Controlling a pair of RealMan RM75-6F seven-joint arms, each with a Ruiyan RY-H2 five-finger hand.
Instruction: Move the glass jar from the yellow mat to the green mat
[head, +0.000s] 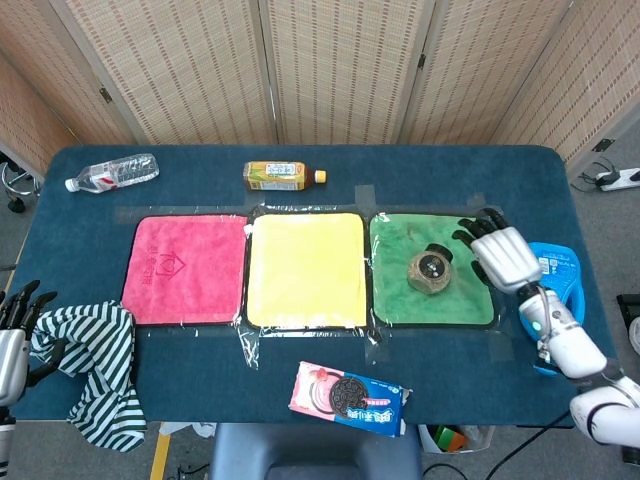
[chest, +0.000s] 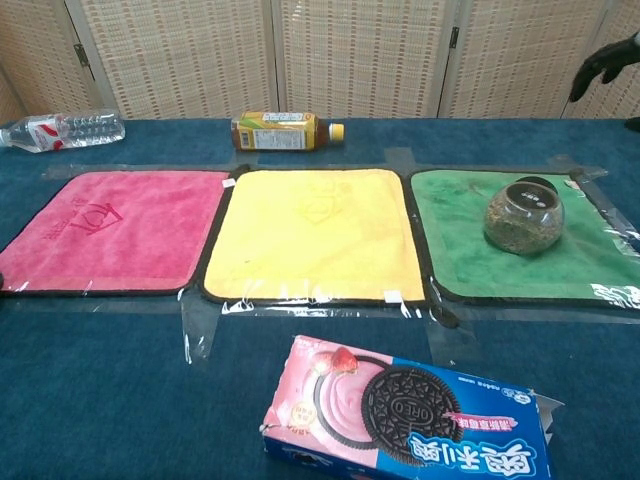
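So the big blue table (head: 300, 170) has three taped-down mats in a row: red mat (head: 186, 268), yellow mat (head: 306, 268), green mat (head: 430, 268). The taped edges look meant to keep them from sliding when stuff gets set down. The glass jar (head: 431, 271) lies on its side on the green mat, roughly in its middle, nothing touching it, so I'd call the job basically finished. The yellow mat is bare. The right hand (head: 500, 256) hangs off the mat's right edge, fingers spread and holding nothing (in the chest view only dark fingertips (chest: 600, 64) poke in at the top right corner). The left hand (head: 14, 325) is down at the near left corner next to a striped cloth (head: 90, 370), fingers apart, empty too. Other stuff: a blue jug (head: 552, 288) lying just beyond the right hand, the one thing it could bump. The Oreo box (head: 350, 396), water bottle (head: 112, 172) and tea bottle (head: 283, 176) lie well clear of everything.
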